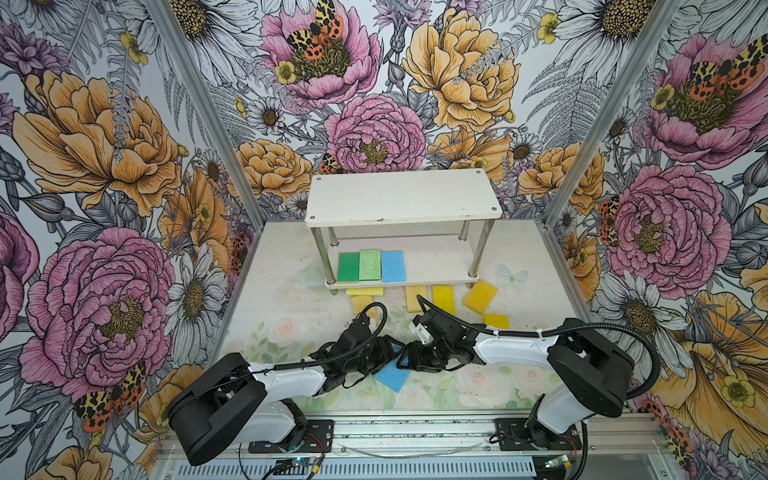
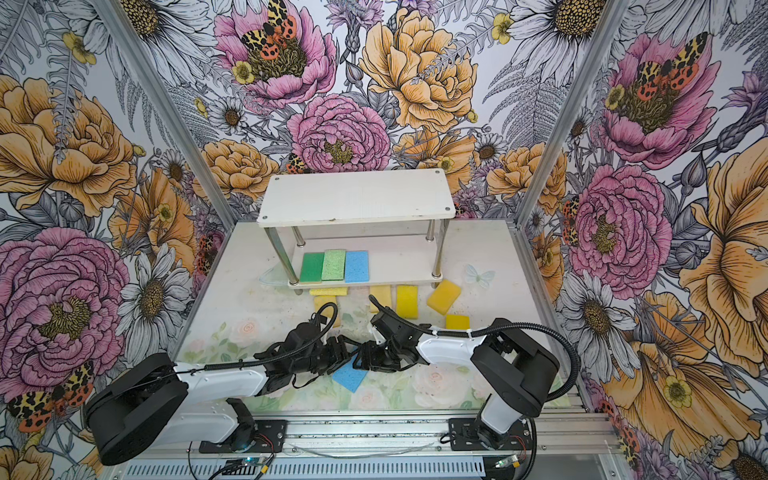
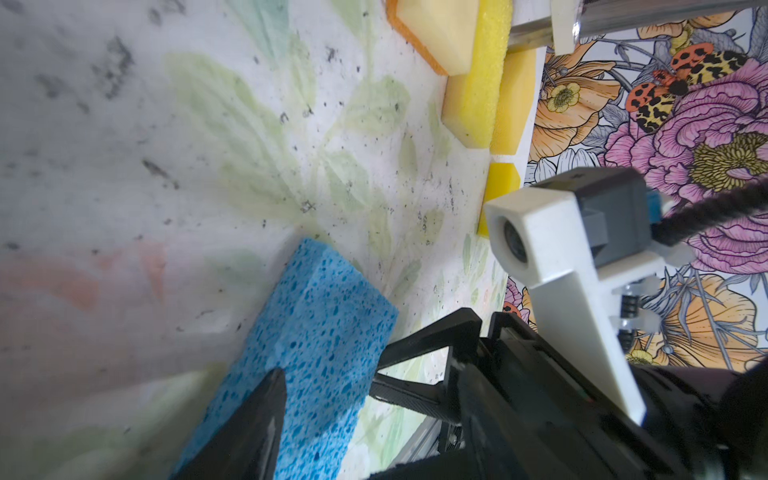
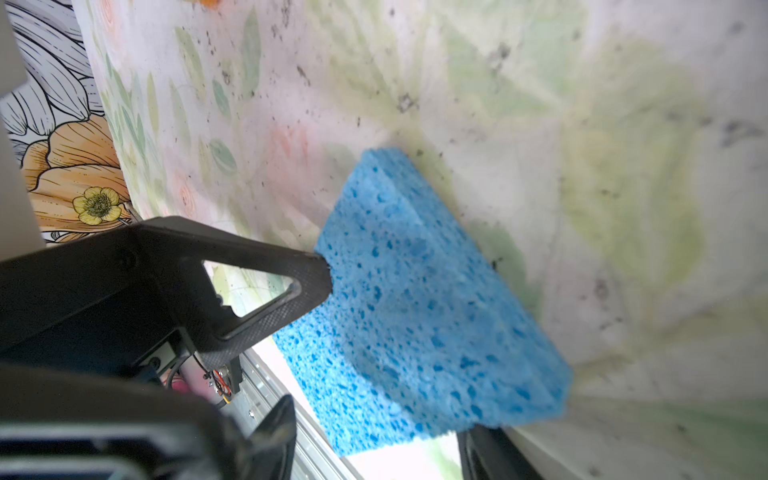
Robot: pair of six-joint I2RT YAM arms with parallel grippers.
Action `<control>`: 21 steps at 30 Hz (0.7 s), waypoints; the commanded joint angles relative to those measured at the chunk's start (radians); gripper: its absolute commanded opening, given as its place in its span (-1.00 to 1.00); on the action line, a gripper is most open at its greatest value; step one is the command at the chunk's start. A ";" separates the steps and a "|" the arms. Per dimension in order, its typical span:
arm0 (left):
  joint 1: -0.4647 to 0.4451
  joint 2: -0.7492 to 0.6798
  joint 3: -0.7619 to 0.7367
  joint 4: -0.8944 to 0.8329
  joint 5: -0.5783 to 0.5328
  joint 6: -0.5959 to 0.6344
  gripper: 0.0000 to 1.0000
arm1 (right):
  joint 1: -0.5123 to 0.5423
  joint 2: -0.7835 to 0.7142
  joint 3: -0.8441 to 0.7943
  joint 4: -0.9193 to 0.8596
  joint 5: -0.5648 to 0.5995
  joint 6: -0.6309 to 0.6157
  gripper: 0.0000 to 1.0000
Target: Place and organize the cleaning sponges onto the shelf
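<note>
Loose blue sponge sits tilted over the front of the bench, between both arms. The right claw pinches it, one fingertip pressed into its edge. The left claw meets its other side; its grip cannot be told. A dark green sponge, light green sponge and second blue sponge lie side by side on the lower board of the shelf. Yellow sponges lie on the bench before it.

Porous matt blue sponge, shiny metal shelf posts, matt white boards
</note>
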 commanded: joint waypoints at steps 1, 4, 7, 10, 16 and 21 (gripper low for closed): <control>0.009 -0.047 -0.021 0.041 0.029 -0.015 0.38 | -0.003 -0.019 -0.020 0.061 0.075 0.008 0.24; 0.047 -0.131 -0.014 -0.044 0.037 0.009 0.44 | 0.000 -0.051 -0.041 0.064 0.086 0.024 0.24; 0.094 -0.237 0.017 -0.204 0.034 0.072 0.57 | 0.007 -0.072 -0.052 0.062 0.082 0.037 0.24; 0.159 -0.326 0.016 -0.304 0.055 0.107 0.60 | 0.022 -0.071 -0.055 0.063 0.078 0.044 0.24; 0.194 -0.409 -0.061 -0.345 0.078 0.098 0.60 | 0.061 -0.037 -0.052 0.112 0.072 0.086 0.24; 0.136 -0.424 -0.088 -0.344 0.035 0.073 0.57 | 0.063 -0.021 -0.044 0.130 0.098 0.101 0.24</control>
